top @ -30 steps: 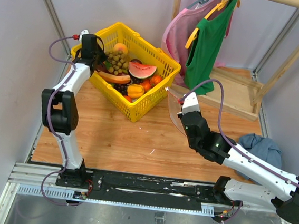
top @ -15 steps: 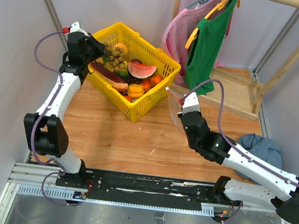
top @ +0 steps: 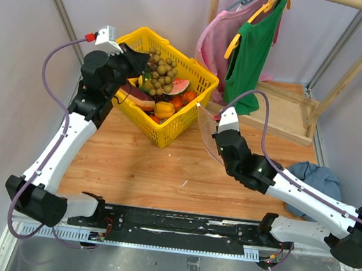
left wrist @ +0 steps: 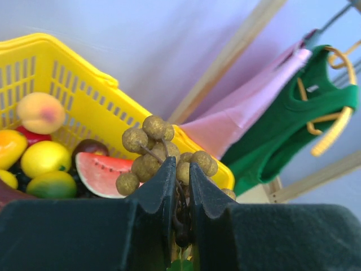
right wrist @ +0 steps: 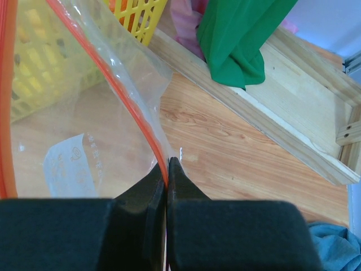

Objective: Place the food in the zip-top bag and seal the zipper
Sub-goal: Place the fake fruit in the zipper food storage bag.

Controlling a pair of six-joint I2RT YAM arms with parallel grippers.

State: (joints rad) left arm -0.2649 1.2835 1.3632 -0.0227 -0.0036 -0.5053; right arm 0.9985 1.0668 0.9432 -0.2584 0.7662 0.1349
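My overhead view is bright and even, lit softly from above, with only faint shadows on the wooden table beside the yellow basket, and it is sharp to the edges. In the wrist views the left gripper and right gripper come through as near-black, detail-free masses at the bottom. I see the grape bunch fairly crisp against a soft, washed-out wall and a blurred green shirt, while the zip-top bag carries white glints and hazes the basket behind it.
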